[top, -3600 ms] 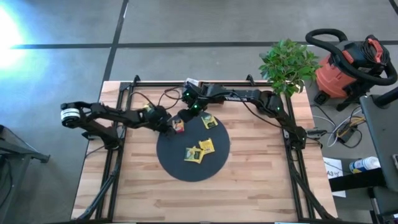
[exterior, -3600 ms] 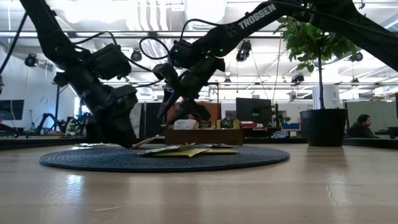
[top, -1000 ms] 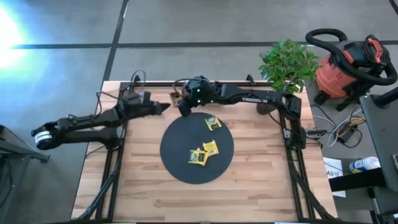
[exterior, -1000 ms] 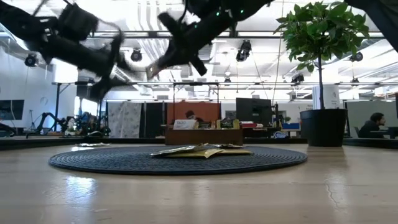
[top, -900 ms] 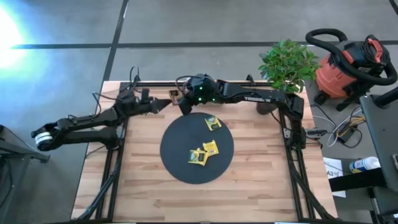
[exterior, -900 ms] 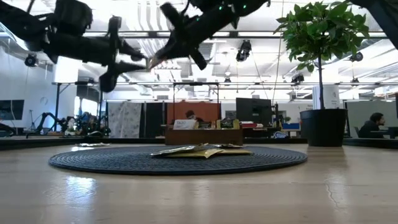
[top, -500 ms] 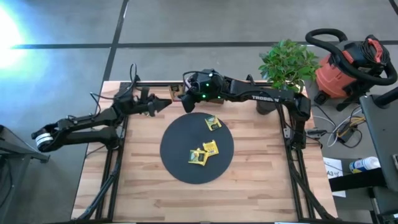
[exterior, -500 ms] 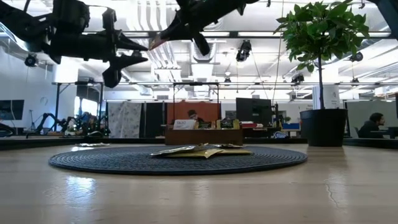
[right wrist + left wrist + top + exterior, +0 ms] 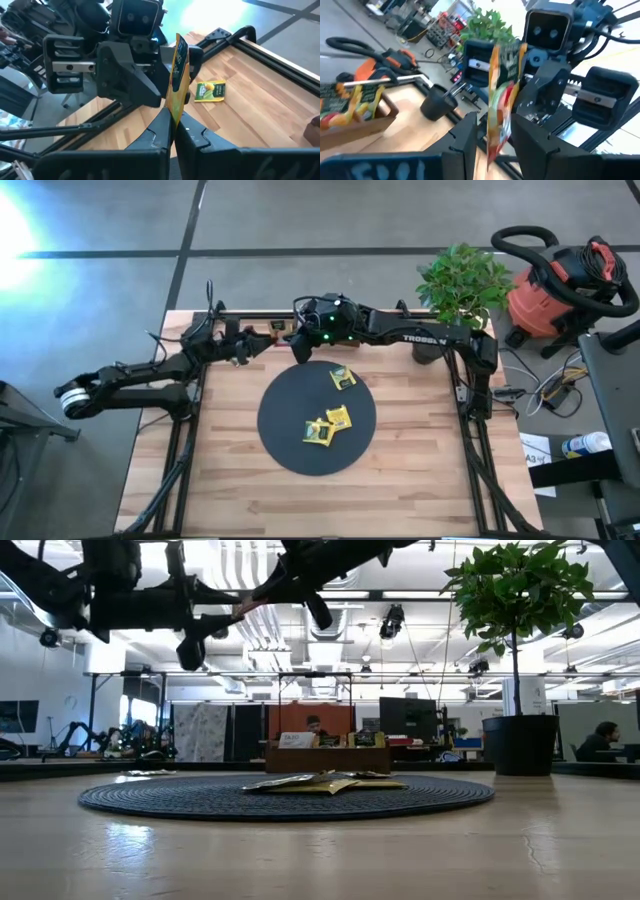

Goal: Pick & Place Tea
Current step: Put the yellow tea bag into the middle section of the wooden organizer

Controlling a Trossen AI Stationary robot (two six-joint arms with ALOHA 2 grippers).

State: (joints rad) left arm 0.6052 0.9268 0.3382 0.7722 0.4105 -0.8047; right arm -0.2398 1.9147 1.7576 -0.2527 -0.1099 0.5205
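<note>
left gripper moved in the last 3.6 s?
Yes. In the high view the left gripper has left the black disc's far-left rim and now sits beyond it, near the table's far rail, facing the right gripper.

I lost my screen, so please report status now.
Right gripper shut on orange-red flat tea packet. Left gripper open around it. Nothing in the way.

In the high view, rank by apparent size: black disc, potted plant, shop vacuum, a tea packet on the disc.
Black disc
Shop vacuum and potted plant: look about alike, unranked
Tea packet
</note>
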